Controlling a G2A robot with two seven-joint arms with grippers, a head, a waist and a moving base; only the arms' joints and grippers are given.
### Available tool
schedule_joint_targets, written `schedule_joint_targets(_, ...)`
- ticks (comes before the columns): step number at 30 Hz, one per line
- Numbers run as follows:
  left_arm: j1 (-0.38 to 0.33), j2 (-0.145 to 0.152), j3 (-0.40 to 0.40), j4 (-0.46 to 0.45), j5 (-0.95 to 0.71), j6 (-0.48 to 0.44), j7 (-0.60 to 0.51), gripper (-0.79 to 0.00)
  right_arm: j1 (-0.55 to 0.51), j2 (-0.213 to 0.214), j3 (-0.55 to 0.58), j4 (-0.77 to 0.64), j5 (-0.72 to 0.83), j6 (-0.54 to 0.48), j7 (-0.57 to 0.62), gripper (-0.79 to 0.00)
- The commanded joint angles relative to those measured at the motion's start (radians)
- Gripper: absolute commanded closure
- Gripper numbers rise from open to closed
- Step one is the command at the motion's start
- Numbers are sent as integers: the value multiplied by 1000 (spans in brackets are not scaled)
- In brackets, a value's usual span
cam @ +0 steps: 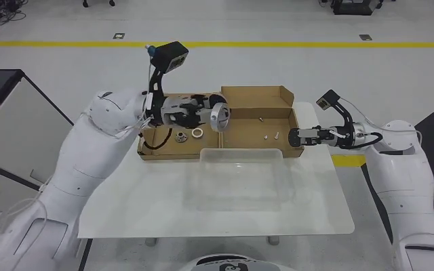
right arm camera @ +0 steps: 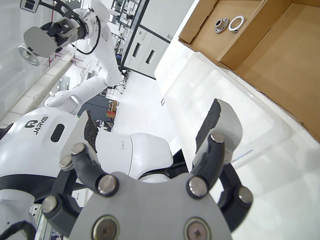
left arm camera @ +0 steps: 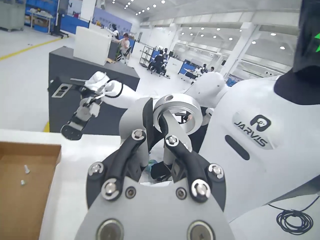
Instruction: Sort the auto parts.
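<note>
Over cardboard box [cam: 256, 98] divider, top view: left gripper [cam: 218, 116] hangs high; left wrist: jaws clamped on collar ring [left arm camera: 177, 112]; right wrist: right gripper [right arm camera: 152, 123] spread, empty; I'd lower over left compartment beside flange [right arm camera: 221, 25] before letting go.

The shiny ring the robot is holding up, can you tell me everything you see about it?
The ring is a thick, smooth band of silvery metal with a big round hole through its middle and a small threaded hole in its outer wall. The left gripper pinches it: one finger goes through the big hole, the other presses the outside. It is up in the air, touching nothing else. In the top view it hangs over the cardboard box, near its middle wall.
</note>
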Motion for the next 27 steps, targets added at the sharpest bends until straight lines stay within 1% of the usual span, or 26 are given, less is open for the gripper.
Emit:
schedule_joint_targets(1, 0, 5, 8, -20, -43, -24, 24, 0, 0, 0, 0, 0, 1, 0, 0, -785)
schedule_joint_targets(3, -1, 13, 17, -27, -59, -33, 33, 0, 0, 0, 0, 0, 1, 0, 0, -785)
schedule_joint_targets(5, -8, 22, 19, -20, -23, -29, 30, 0, 0, 0, 0, 0, 1, 0, 0, -785)
schedule_joint_targets(15, -3, 22, 19, -22, -28, -25, 39, 0, 0, 0, 0, 0, 1, 0, 0, -785)
schedule_joint_targets(17, 31, 17, 20, -59, -87, -25, 98, 0, 0, 0, 0, 0, 1, 0, 0, -785)
schedule_joint_targets(21, 64, 8, 20, -95, -213, -44, 128, 0, 0, 0, 0, 0, 1, 0, 0, -785)
schedule_joint_targets(27, 78, -13, 35, -114, -437, -57, 75, 0, 0, 0, 0, 0, 1, 0, 0, -785)
